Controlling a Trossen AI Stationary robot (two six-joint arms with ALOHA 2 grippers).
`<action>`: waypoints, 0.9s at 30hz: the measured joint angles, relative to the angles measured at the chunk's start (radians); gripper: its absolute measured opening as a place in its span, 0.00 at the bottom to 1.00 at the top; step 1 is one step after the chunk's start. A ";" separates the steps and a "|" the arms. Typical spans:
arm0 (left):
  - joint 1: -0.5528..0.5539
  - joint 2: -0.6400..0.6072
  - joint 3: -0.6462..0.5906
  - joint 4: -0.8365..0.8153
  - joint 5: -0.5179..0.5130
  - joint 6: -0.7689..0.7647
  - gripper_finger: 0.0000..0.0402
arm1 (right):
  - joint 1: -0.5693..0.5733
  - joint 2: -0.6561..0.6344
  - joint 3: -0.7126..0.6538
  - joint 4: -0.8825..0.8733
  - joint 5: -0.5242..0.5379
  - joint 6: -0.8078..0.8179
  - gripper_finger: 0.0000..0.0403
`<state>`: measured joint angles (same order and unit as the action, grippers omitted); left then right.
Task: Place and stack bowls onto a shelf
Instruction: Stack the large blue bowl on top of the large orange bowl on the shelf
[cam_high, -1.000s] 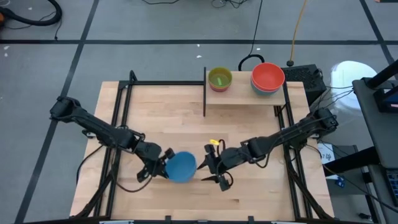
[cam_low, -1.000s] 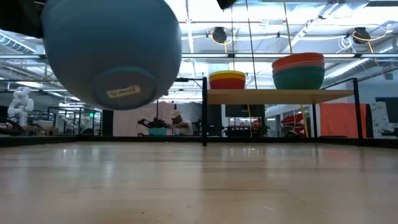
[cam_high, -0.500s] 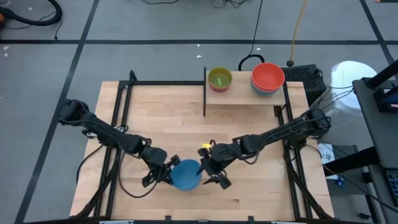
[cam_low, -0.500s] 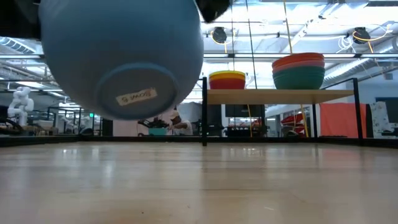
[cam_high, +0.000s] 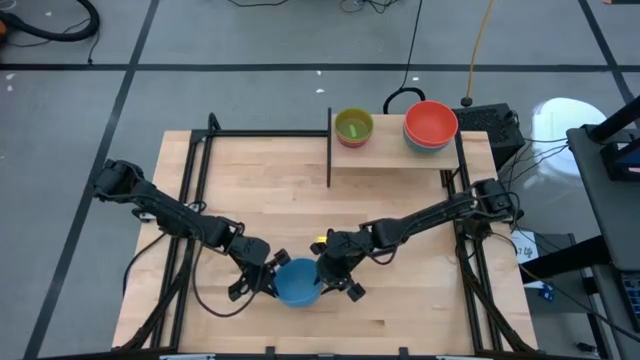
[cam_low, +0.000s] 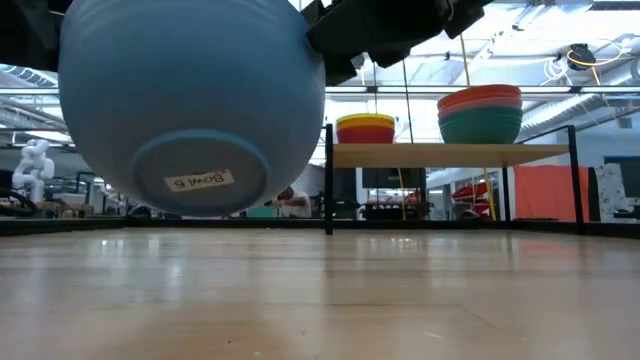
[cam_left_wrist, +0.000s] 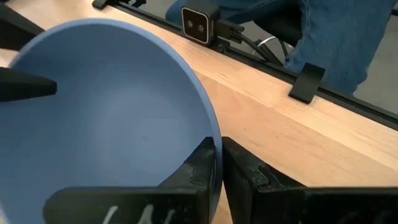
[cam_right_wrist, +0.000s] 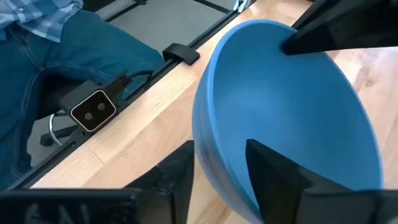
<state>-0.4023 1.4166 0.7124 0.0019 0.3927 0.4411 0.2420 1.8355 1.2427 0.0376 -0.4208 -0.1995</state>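
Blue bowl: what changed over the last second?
The left gripper carried the blue bowl toward the table's front edge, still clamped on its rim. The right gripper came down and now straddles the opposite rim, fingers apart, not yet closed. The bowl stacks on the shelf are unchanged.

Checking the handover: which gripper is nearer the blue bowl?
Neither is clearly nearer. The left gripper pinches the rim of the blue bowl on one side; the right gripper straddles the opposite rim, jaws still apart.

right tool (cam_high: 326, 279) now straddling blue bowl (cam_high: 296, 281) rim, bowl nearer front
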 joint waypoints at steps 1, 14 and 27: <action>0.000 0.000 0.000 0.001 0.000 0.002 0.08 | -0.001 0.000 0.000 0.000 0.000 -0.005 0.32; 0.002 0.000 0.000 0.000 -0.050 0.021 0.07 | -0.005 0.001 0.000 -0.009 -0.023 -0.036 0.08; 0.001 0.000 -0.004 0.057 -0.388 -0.060 0.48 | -0.004 0.000 -0.002 -0.021 -0.034 -0.007 0.01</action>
<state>-0.4015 1.4166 0.7086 0.0588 0.0043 0.3815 0.2382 1.8355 1.2403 0.0166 -0.4551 -0.2064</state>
